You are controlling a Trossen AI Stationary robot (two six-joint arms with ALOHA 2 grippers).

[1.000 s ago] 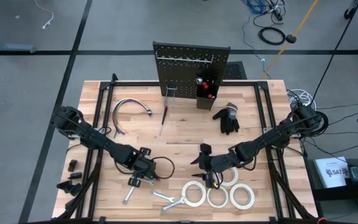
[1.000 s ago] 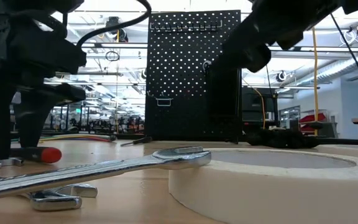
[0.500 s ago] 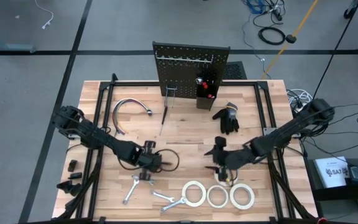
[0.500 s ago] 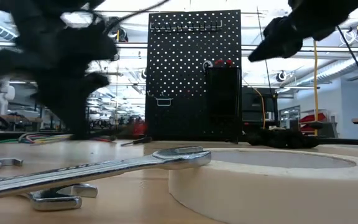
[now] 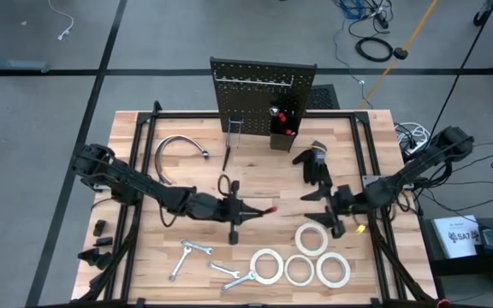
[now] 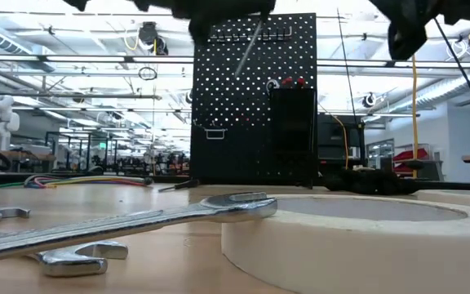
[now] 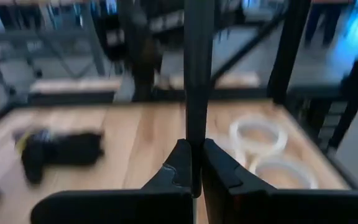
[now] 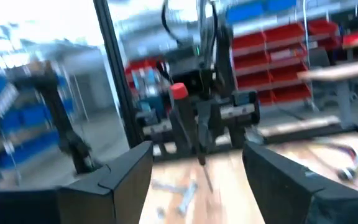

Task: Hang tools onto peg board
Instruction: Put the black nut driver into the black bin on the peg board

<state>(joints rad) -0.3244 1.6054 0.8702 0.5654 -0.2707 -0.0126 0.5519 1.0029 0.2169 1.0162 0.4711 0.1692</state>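
The left hand [image 5: 245,210] is up over mid-bench, clamped tight on a screwdriver [image 5: 259,210]. In the left wrist view the dark handle [image 7: 197,68] runs straight up from between the pinched fingers [image 7: 176,165]. In the right wrist view the tool stands roughly upright, red handle end up. The board [image 5: 264,94] stands at the far edge; the tool likely needs carrying over to meet the hooks or the bin [image 5: 282,128]. The left hand is the nearer one and already carries the load. The right hand [image 5: 330,210] hovers beside the glove [image 5: 313,162], fingers spread wide, empty. Tape rolls [image 5: 298,261] and wrenches [image 5: 208,265] lie at the near edge.
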